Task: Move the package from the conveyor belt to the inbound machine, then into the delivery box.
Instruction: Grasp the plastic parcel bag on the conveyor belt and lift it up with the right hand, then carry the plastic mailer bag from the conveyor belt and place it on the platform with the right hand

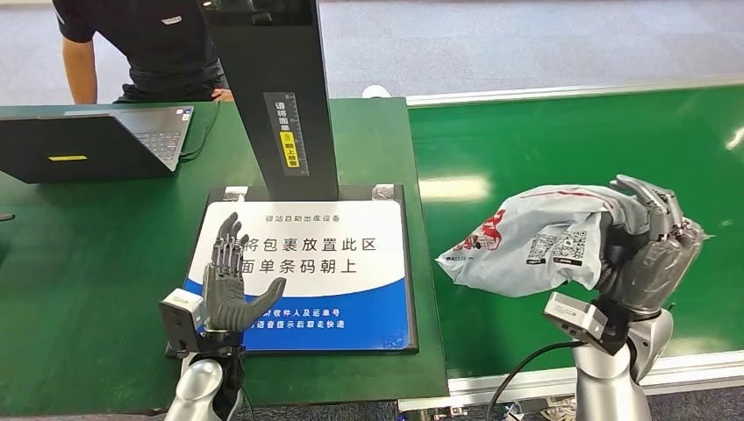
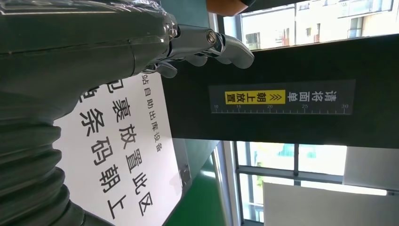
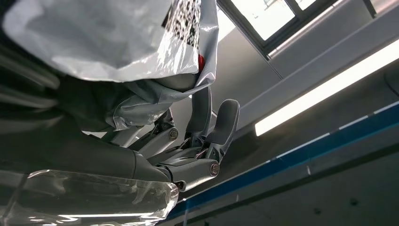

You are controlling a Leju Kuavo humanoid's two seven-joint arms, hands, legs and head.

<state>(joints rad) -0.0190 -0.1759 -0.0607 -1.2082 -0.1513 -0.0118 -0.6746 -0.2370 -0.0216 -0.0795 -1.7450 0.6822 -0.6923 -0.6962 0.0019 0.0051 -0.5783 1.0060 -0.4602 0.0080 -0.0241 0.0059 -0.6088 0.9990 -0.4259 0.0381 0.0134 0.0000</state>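
Observation:
A grey plastic mail package (image 1: 535, 241) with red print and QR labels is lifted above the green conveyor belt (image 1: 570, 140), held by my right hand (image 1: 647, 250), whose fingers wrap its right end. In the right wrist view the package (image 3: 108, 37) lies against my right hand (image 3: 188, 150). The inbound machine is a white and blue scan pad (image 1: 351, 281) with a black post (image 1: 281, 88) behind it. My left hand (image 1: 230, 285) is raised over the pad's left edge, palm flat, fingers apart, holding nothing. In the left wrist view, the left hand (image 2: 141, 52) is before the post (image 2: 282, 99).
A person in a dark shirt (image 1: 145, 44) sits behind the green table (image 1: 88, 263). An open black laptop (image 1: 92, 140) stands at the table's back left. The belt's white front rail (image 1: 526, 377) runs below my right arm.

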